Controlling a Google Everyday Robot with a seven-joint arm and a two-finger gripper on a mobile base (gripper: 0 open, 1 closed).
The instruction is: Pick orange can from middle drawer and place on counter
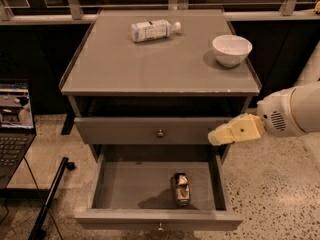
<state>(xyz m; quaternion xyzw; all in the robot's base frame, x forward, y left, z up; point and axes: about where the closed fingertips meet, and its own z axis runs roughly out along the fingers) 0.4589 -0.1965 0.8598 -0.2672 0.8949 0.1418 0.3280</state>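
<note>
Pale yellow gripper (222,133) hangs at the right, before the upper drawer (145,130); we cannot tell if it is clenched or released. Below it we see the orange can (181,188) lying in the open middle drawer (125,186).

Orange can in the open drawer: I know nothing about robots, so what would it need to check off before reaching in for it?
1. Middle drawer open: ok, its floor shows.
2. Orange can uncovered: ok, alone on the drawer floor, right of centre.
3. Can upright or lying: cannot tell.
4. Gripper above the can: not ok, it is off to the right, level with the front of the upper drawer.
5. Upper drawer out of the way: ok, the can sits forward of it.
6. Free spot on the counter: ok, the bottle at the back and the bowl at the right leave the front bare.
</note>
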